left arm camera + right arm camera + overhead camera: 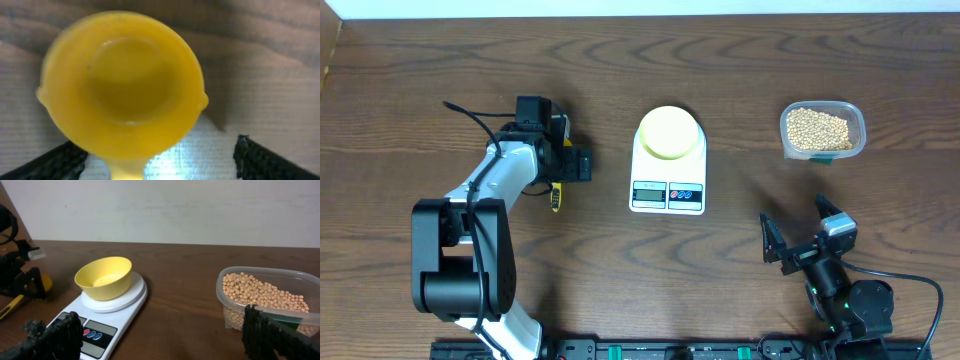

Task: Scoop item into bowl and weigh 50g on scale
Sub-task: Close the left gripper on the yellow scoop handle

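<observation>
Hundreds of small tan beans (817, 127) lie heaped in a clear plastic tub (858, 112) at the far right of the wooden table (620, 60), well apart from the empty yellow-green bowl (669, 132) standing on the white scale (668, 195) at centre. On the left, a yellow scoop (122, 82) lies directly under the left gripper (159, 157), whose fingers stand spread to either side of the narrow handle and, as far as the wrist view shows, touch nothing. The right gripper (795, 225) hangs near the front edge of the table, jaws wide and empty, facing the scale and tub. The beans look hard, smooth and light. They would likely roll and scatter at a nudge and are too small to pinch one by one, so the scoop is the sensible way to move them. The scoop appears to be stiff, light plastic. The handle is the place to grasp it, square on and near the cup, since a thin, slick handle may twist between the fingers under a load. The bowl also looks light and could slide on the scale if bumped.
</observation>
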`<state>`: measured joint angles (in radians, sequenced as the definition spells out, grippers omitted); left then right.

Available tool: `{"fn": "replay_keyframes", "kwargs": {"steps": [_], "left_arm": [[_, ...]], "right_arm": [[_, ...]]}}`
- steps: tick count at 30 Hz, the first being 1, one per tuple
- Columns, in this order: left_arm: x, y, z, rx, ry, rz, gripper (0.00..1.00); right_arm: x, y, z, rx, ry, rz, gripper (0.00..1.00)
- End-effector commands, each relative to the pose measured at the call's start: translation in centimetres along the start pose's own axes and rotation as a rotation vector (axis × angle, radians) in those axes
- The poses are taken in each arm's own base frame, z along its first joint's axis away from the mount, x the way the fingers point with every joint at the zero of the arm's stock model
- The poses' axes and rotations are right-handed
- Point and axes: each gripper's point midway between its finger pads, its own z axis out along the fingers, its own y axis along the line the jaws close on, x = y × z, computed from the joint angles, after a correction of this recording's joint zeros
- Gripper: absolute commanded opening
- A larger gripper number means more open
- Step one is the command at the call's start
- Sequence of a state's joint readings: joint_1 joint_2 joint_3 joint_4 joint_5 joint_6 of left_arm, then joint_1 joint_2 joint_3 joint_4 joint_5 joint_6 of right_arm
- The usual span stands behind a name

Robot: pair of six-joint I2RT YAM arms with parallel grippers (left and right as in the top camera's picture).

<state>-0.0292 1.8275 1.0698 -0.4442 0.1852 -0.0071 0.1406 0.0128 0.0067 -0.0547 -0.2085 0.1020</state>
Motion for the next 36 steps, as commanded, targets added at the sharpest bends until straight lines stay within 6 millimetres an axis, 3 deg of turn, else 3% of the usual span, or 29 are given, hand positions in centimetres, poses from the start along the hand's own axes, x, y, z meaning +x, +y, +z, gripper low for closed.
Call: {"fn": "replay_keyframes", "kwargs": {"steps": [1,3,11,17,24,31,36], "left_arm": [[0.0,-0.1,0.5,0.006,0.004,-0.007,0.88],[0.1,-0.1,0.6,0.005,0.007,-0.007,0.8],[1.1,0.2,2.2,0.001,0.056,-0.014,0.64],[1.7,0.4,3.3,-0.001,0.08,-0.017,0.58],[1.6,0.3,3.3,0.0,0.079,-0.022,0.46],[1.6,0.3,3.3,0.0,0.079,-0.022,0.41],[1.6,0.3,3.3,0.0,0.079,-0.022,0.3]], "right_arm": [[0.1,-0.2,0.0,0.009,0.002,-0.005,0.99],[0.1,-0.2,0.0,0.009,0.002,-0.005,0.99],[0.1,-0.2,0.0,0.009,0.002,-0.005,0.99],[0.1,-0.2,0.0,0.009,0.002,-0.005,0.99],[0.1,-0.2,0.0,0.009,0.002,-0.005,0.99],[0.1,-0.2,0.0,0.009,0.002,-0.005,0.99],[0.1,-0.2,0.0,0.008,0.002,-0.005,0.99]]}}
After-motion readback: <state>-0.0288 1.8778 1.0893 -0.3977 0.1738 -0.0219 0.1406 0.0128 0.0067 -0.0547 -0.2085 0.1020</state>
